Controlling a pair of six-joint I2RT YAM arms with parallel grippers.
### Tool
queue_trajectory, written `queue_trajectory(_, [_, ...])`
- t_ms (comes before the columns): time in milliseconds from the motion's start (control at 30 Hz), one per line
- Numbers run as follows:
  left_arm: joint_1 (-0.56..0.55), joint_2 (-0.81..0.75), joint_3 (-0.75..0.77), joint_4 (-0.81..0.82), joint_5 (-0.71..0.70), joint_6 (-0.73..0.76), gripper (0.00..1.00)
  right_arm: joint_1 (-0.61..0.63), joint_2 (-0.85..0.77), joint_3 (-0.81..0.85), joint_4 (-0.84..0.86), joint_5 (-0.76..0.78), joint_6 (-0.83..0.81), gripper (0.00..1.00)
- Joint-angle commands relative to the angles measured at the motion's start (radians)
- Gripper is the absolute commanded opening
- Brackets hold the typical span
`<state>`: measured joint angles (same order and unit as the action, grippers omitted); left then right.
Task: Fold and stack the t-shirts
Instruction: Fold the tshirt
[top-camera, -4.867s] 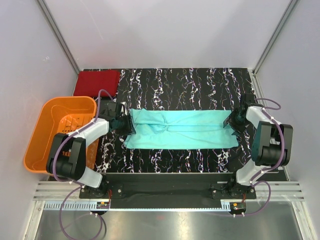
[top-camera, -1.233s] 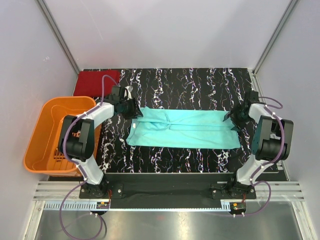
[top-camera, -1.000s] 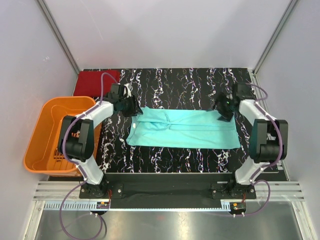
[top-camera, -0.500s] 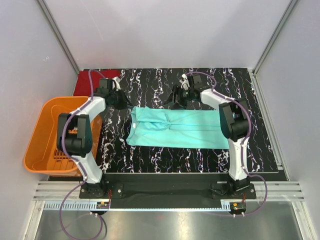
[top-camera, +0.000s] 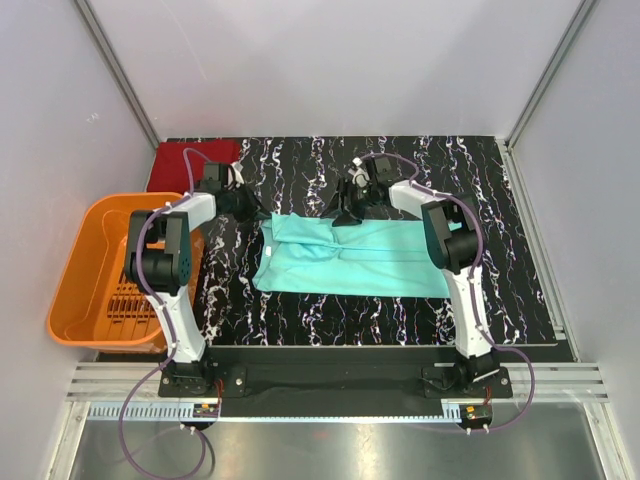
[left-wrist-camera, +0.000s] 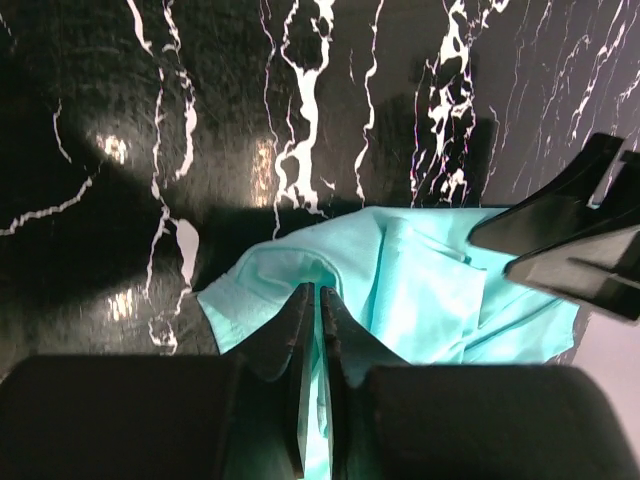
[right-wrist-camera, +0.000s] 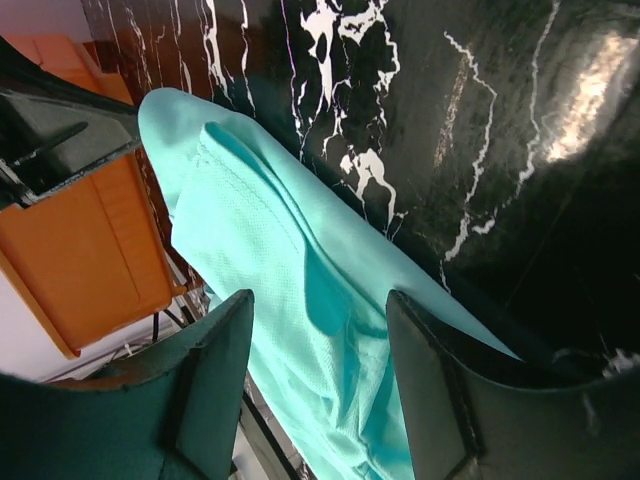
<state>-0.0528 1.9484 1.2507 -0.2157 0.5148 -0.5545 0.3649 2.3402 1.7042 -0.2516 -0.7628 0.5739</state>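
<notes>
The teal-green t-shirt (top-camera: 370, 262) lies folded into a long band across the middle of the black marbled table (top-camera: 400, 165). My left gripper (top-camera: 250, 207) is at its back left corner. In the left wrist view the gripper (left-wrist-camera: 314, 290) is shut, with teal cloth (left-wrist-camera: 430, 290) pinched between the tips. My right gripper (top-camera: 342, 213) hovers at the middle of the shirt's back edge. Its jaws stand wide open (right-wrist-camera: 318, 300) over the cloth (right-wrist-camera: 260, 230), holding nothing. The dark red t-shirt (top-camera: 178, 160) lies folded at the back left corner.
The orange slatted basket (top-camera: 75, 270) stands off the table's left edge and also shows in the right wrist view (right-wrist-camera: 90, 250). My right gripper's fingers (left-wrist-camera: 560, 240) show at the right of the left wrist view. White walls enclose the back and sides.
My right gripper left the shirt's right end and swung left to the middle of its back edge, now open. My left gripper shifted back along the shirt's left corner.
</notes>
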Motion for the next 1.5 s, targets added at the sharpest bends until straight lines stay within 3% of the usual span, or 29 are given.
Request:
queue_trajectory(0, [0.002, 0.032, 0.042, 0.045, 0.034, -0.021, 0.11, 0.023, 0.031, 0.066, 0.006, -0.067, -0.011, 0.63])
queue_trajectory(367, [0.001, 0.035, 0.009, 0.052, 0.005, -0.028, 0.11, 0.046, 0.054, 0.078, 0.1, -0.202, 0.078, 0.62])
queue_trajectory(667, [0.001, -0.006, -0.007, -0.009, -0.051, -0.035, 0.11, 0.051, 0.039, 0.068, 0.101, -0.286, 0.118, 0.56])
queue_trajectory(767, [-0.001, -0.092, -0.011, -0.102, -0.203, -0.048, 0.13, 0.052, 0.018, 0.066, 0.005, -0.195, 0.058, 0.57])
queue_trajectory(867, [-0.007, -0.186, -0.056, -0.07, -0.188, -0.044, 0.21, 0.054, 0.019, 0.087, -0.092, -0.112, -0.037, 0.6])
queue_trajectory(1033, [-0.024, -0.261, -0.079, -0.093, -0.151, 0.001, 0.24, 0.06, 0.028, 0.091, -0.143, -0.053, -0.101, 0.62])
queue_trajectory(1167, [-0.028, -0.284, -0.114, -0.062, -0.105, 0.001, 0.24, 0.075, 0.022, 0.098, -0.124, -0.075, -0.088, 0.56])
queue_trajectory(1267, [-0.032, -0.284, -0.125, -0.041, -0.081, -0.002, 0.23, 0.097, 0.01, 0.118, -0.127, -0.095, -0.086, 0.38])
queue_trajectory(1300, [-0.033, -0.276, -0.125, -0.039, -0.073, -0.005, 0.22, 0.1, 0.005, 0.12, -0.127, -0.096, -0.085, 0.27])
queue_trajectory(1467, [-0.033, -0.258, -0.117, -0.039, -0.078, -0.016, 0.18, 0.108, -0.021, 0.13, -0.147, -0.11, -0.069, 0.1])
